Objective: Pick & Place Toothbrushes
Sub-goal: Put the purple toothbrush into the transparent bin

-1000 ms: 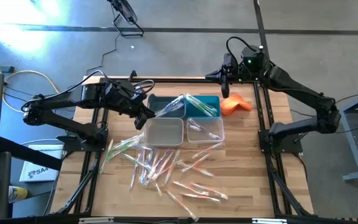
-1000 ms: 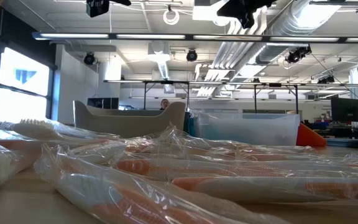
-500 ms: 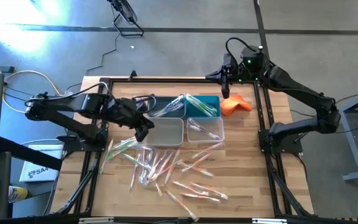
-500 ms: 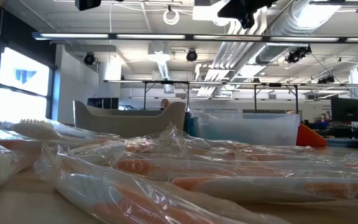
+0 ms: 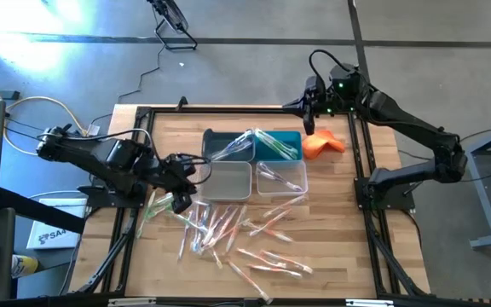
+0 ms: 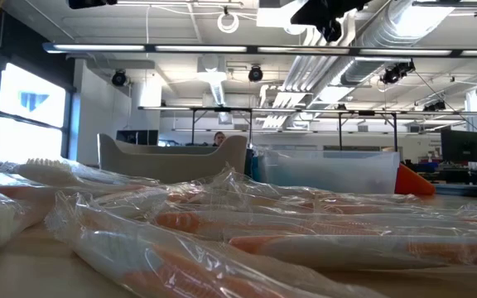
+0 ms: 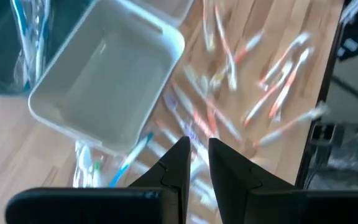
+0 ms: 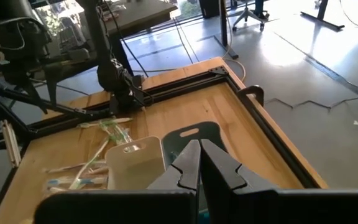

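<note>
Moved off the bins, my left gripper (image 5: 183,181), fingers nearly together and empty, hangs over the toothbrushes (image 5: 228,228): light, stiff, slippery-wrapped; I'd pinch mid-handle.

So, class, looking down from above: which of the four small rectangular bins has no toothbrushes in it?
The pale grey plastic bin, front left of the four; the two teal bins behind it and the clear bin beside it all hold wrapped toothbrushes.

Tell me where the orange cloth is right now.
In the high view, the orange cloth lies on the table's far right side, just right of the teal bin and beneath the waiting right pincer.
</note>
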